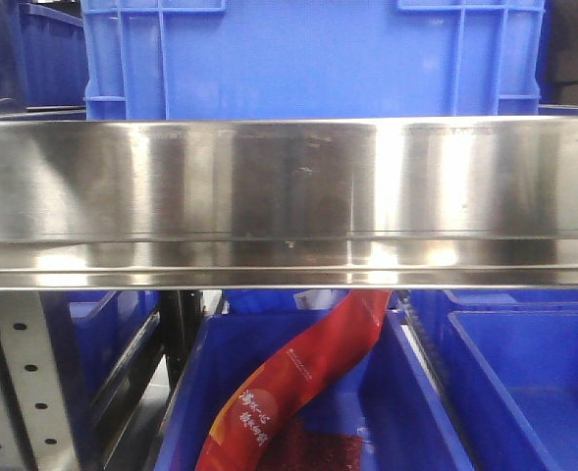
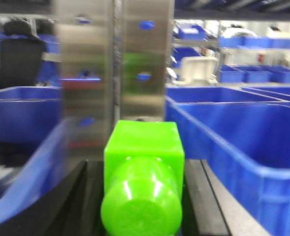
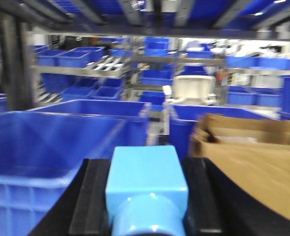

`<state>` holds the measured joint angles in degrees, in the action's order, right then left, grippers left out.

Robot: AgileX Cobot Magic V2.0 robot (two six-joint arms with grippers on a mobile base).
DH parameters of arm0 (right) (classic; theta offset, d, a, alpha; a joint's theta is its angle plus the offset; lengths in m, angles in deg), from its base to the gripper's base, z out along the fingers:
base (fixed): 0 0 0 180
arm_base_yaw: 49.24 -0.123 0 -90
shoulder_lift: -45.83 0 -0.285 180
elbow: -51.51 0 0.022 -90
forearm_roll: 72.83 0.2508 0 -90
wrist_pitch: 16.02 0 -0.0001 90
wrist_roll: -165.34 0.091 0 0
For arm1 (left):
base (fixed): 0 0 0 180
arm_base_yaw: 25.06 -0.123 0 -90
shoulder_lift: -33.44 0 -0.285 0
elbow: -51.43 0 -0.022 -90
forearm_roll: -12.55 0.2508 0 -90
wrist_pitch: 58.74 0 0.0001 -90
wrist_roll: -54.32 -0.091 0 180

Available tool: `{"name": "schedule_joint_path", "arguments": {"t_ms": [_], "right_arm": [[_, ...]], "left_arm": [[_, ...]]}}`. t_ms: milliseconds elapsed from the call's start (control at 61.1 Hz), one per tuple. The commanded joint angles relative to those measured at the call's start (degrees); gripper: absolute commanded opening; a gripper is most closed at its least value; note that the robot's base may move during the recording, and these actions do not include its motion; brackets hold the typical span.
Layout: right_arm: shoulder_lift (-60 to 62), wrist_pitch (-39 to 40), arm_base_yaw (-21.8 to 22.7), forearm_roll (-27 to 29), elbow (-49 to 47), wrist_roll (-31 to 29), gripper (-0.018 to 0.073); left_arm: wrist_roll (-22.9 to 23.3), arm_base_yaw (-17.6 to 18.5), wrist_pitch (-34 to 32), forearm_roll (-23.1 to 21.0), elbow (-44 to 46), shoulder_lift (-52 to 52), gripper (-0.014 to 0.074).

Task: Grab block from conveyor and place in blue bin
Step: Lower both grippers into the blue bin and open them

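Observation:
In the left wrist view a bright green block, with a rounded green knob toward the camera, sits between the black fingers of my left gripper and is part of the gripper, which holds nothing. A blue bin stands just right of it. In the right wrist view my right gripper is empty too, and the light blue block between its black fingers is part of it. Another blue bin lies to its left. The conveyor is out of view. Neither gripper shows in the front view.
A stainless steel shelf beam fills the front view, with a blue crate above it and a red pouch in a bin below. A steel upright stands ahead of the left gripper. A cardboard box lies right of the right gripper.

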<state>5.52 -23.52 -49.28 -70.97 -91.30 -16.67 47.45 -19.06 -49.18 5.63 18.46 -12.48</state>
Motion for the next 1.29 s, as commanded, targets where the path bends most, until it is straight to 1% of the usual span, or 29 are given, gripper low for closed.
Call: {"name": "schedule_joint_path", "arguments": {"t_ms": [0, 65, 213, 327, 458, 540, 606, 639, 688, 737, 753, 835, 868, 901, 917, 933, 950, 982, 999, 1064, 1113, 1162, 1212, 1228, 1244, 1261, 1277], "right_arm": [[-4.9, 2.9, -2.7, 0.0, -3.0, -0.1, -0.0162], [-9.3, 2.9, -5.4, 0.0, -6.1, -0.1, -0.0162], [-18.5, 2.9, -10.9, 0.0, -12.6, -0.1, -0.0162], [-25.9, 2.9, -14.9, 0.0, -17.9, -0.1, -0.0162], [-33.6, 2.9, -17.8, 0.0, -23.5, -0.1, -0.0162], [-37.3, 2.9, -18.8, 0.0, -26.2, -0.1, -0.0162], [-39.9, 2.9, -19.1, 0.0, -27.8, -0.1, -0.0162], [-41.1, 2.9, -19.1, 0.0, -28.4, -0.1, -0.0162], [-42.4, 2.8, -19.1, 0.0, -29.1, -0.1, -0.0161], [-43.5, 2.5, -19.1, 0.0, -29.5, -0.1, -0.0135], [-43.6, 2.5, -19.1, 0.0, -29.6, -0.1, -0.0128], [-44.6, 2.6, -19.1, 0.0, -29.6, -0.1, 0.0000], [-45.0, 2.8, -19.1, 0.0, -29.6, -0.1, 0.0083], [-45.4, 3.0, -19.1, 0.0, -29.6, -0.1, 0.0123], [-45.6, 3.0, -19.1, 0.0, -29.6, -0.1, 0.0177], [-45.7, 3.1, -19.1, 0.0, -29.6, -0.1, 0.0190], [-46.0, 3.1, -19.1, 0.0, -29.6, -0.1, 0.0242], [-46.1, 3.1, -19.1, 0.0, -29.6, -0.1, 0.0312], [-46.1, 3.0, -19.1, 0.0, -29.6, -0.1, 0.0351], [-46.1, 3.0, -19.1, 0.0, -29.6, -0.1, 0.0411], [-46.1, 2.9, -19.1, 0.0, -29.6, -0.1, 0.0416], [-46.1, 2.9, -19.1, 0.0, -29.6, -0.1, 0.0408], [-46.0, 2.4, -19.1, 0.0, -29.6, -0.1, 0.0384], [-45.8, 2.2, -19.1, 0.0, -29.6, -0.1, 0.0364], [-45.7, 1.7, -19.1, 0.0, -29.6, -0.1, 0.0347], [-45.3, 1.2, -19.1, 0.1, -29.6, -0.1, 0.0303], [-45.0, 0.8, -19.1, 0.1, -29.6, -0.1, 0.0278]], "left_arm": [[0.0, 4.0, -0.5, 0.1, 4.6, -5.5, -0.0111], [0.0, 7.3, -0.3, 1.2, 8.2, -9.3, -0.0111], [0.0, 14.9, -0.3, 1.2, 15.3, -18.2, -0.0111], [0.0, 19.2, -0.3, 1.2, 20.0, -24.2, -0.0111], [0.0, 23.0, -0.4, 0.9, 24.5, -30.8, -0.0111], [0.0, 24.7, -1.0, 0.3, 26.6, -34.7, -0.0111], [0.0, 26.0, -2.8, 0.3, 28.1, -37.7, -0.0099], [0.0, 26.4, -3.2, 0.3, 28.9, -38.7, -0.0073], [0.0, 27.0, -3.3, 0.3, 30.0, -40.5, -0.0010], [0.0, 27.5, -3.3, 0.3, 30.9, -41.9, 0.0080], [0.0, 27.6, -3.3, 0.3, 31.1, -42.4, 0.0125], [0.0, 27.9, -3.3, 0.3, 31.7, -44.1, 0.0284], [0.0, 27.9, -3.3, 0.3, 31.7, -44.5, 0.0344], [0.0, 27.9, -3.4, 0.1, 31.7, -45.0, 0.0390], [0.0, 27.9, -3.4, -0.1, 31.7, -45.1, 0.0405], [0.0, 27.9, -3.4, -0.5, 31.7, -45.3, 0.0421], [0.0, 27.9, -3.4, -0.6, 31.7, -45.4, 0.0430], [0.0, 27.9, -3.4, -0.6, 31.7, -45.5, 0.0445], [0.0, 27.9, -3.4, -0.6, 31.7, -45.5, 0.0445], [0.0, 27.9, -3.5, -0.6, 31.7, -45.5, 0.0444], [0.0, 27.9, -4.2, -0.6, 31.7, -45.5, 0.0433], [0.0, 27.9, -4.7, -0.6, 31.7, -45.5, 0.0402], [0.0, 27.9, -4.8, -0.6, 31.7, -45.5, 0.0337], [0.0, 27.9, -4.8, -0.6, 31.7, -45.3, 0.0313], [0.0, 27.9, -4.5, -0.6, 31.7, -45.2, 0.0272], [0.0, 27.9, -4.4, -0.6, 31.7, -45.1, 0.0228], [0.0, 27.9, -4.4, -0.6, 31.7, -44.9, 0.0182]]}}
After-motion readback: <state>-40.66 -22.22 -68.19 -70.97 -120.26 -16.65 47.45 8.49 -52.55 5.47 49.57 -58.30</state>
